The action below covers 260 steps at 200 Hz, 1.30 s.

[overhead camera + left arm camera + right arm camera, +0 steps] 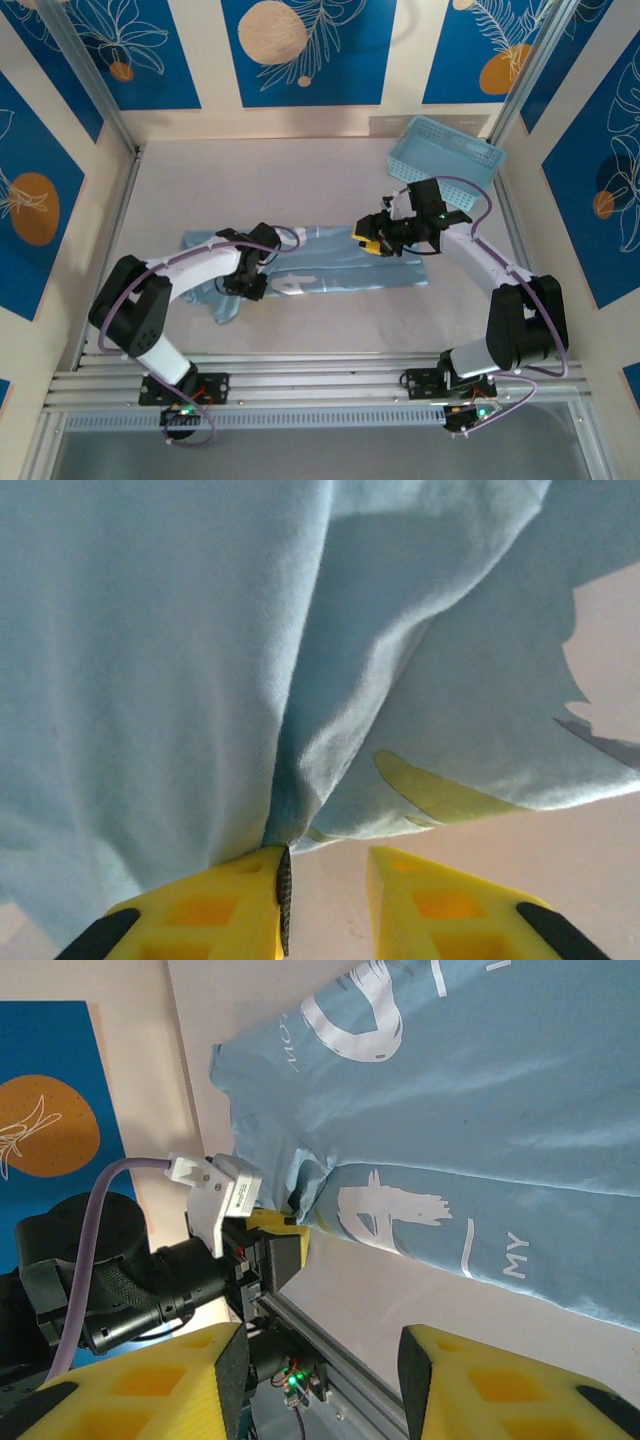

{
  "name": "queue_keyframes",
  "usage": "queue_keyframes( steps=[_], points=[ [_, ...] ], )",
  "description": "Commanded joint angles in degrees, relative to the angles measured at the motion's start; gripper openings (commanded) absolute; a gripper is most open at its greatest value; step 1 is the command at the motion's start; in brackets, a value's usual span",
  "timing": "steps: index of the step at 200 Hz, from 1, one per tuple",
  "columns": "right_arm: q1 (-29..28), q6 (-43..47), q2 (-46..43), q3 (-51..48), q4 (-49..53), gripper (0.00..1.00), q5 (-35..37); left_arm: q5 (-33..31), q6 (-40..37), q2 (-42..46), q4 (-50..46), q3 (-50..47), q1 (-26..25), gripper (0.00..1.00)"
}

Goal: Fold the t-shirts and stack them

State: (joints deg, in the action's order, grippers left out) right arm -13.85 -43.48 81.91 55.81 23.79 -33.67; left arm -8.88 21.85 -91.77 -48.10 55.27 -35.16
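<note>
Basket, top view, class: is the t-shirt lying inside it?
No, the t-shirt lies spread on the table, apart from the basket.

I see the pale grey table carrying two things. A dusty-blue t-shirt with white lettering lies flat across the middle, stretched from 9 to 3 o'clock, one end trailing toward 7. A light-blue lattice basket sits at 1 o'clock by the far right corner, apart from the shirt.
</note>
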Motion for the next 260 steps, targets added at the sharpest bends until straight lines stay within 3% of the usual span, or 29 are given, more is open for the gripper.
queue_keyframes(
  steps=[1, 112, 157, 179, 260],
  points=[
    [0.32, 0.60, -0.50, 0.88, 1.83, 0.46, -1.13, -2.86, -1.61, -0.67, -2.33, 1.90, -0.26, 0.27],
    [0.53, 0.95, 0.58, 1.41, 2.15, 0.46, -1.28, -3.57, -2.64, -3.09, -2.36, 1.74, 1.23, 0.27],
    [0.47, 0.77, 0.37, 1.23, 2.22, 0.46, -1.00, -4.77, -1.66, -2.08, -3.26, 2.69, 1.24, 0.09],
    [0.46, 0.86, 0.35, 1.23, 2.28, 0.45, -0.87, -1.46, 0.78, -0.30, -5.56, 4.16, 1.19, 0.00],
    [0.44, 1.60, 1.43, 1.92, 3.03, 0.45, -0.68, 13.85, 10.30, -1.03, -13.99, 9.74, 1.23, 0.00]
  ],
)
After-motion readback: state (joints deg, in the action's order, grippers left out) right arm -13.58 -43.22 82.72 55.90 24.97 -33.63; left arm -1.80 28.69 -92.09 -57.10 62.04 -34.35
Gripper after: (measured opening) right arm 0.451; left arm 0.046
